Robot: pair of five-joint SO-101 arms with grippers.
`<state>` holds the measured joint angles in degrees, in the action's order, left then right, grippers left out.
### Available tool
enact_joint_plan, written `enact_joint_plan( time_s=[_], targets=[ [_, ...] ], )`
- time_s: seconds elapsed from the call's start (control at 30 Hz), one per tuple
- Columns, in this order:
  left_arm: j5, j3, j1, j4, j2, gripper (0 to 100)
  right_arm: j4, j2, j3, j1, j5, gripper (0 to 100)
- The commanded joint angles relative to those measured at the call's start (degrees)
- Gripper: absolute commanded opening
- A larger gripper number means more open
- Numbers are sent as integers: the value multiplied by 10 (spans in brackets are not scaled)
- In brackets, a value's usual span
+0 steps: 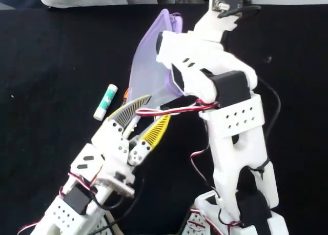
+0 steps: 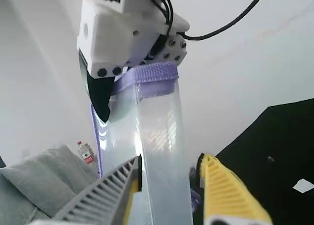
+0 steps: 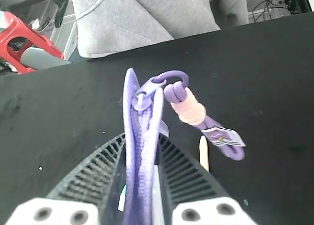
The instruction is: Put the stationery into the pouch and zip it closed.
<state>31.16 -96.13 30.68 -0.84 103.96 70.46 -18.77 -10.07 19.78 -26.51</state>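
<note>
A clear pouch (image 1: pixel 146 65) with purple trim hangs tilted above the black table, held up by its zipper edge. My right gripper (image 1: pixel 166 45) is shut on that top edge (image 3: pixel 131 102); the zipper pull (image 3: pixel 169 80) with its cord and tag dangles beside the fingers. My left gripper (image 1: pixel 159 106) is open low down, its grey finger (image 2: pixel 117 185) and yellow finger (image 2: pixel 221 190) on either side of the pouch's lower part (image 2: pixel 157 131). A white and teal stick (image 1: pixel 105 102) lies on the table to the left of the pouch. A thin cream stick (image 3: pixel 202 154) lies on the table below.
The black table (image 1: pixel 46 65) stretches wide to the left and far right. A small orange item (image 1: pixel 125 95) peeks out by the pouch's lower left edge. Grey cloth (image 3: pixel 142 18) lies past the table's far edge. Cables (image 1: pixel 179 109) run between the two arms.
</note>
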Motion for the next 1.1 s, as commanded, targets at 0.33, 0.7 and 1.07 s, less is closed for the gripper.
enact_joint_plan(
  time_s=[0.33,0.7,1.07],
  targets=[
    [-61,-12,-51,-16,5,210,12,-10,-9,35,12,11],
    [-63,-12,-95,-11,5,24,25,-24,-12,32,13,12],
    [-65,-12,-97,-11,5,29,26,-143,-9,-11,81,15]
  ],
)
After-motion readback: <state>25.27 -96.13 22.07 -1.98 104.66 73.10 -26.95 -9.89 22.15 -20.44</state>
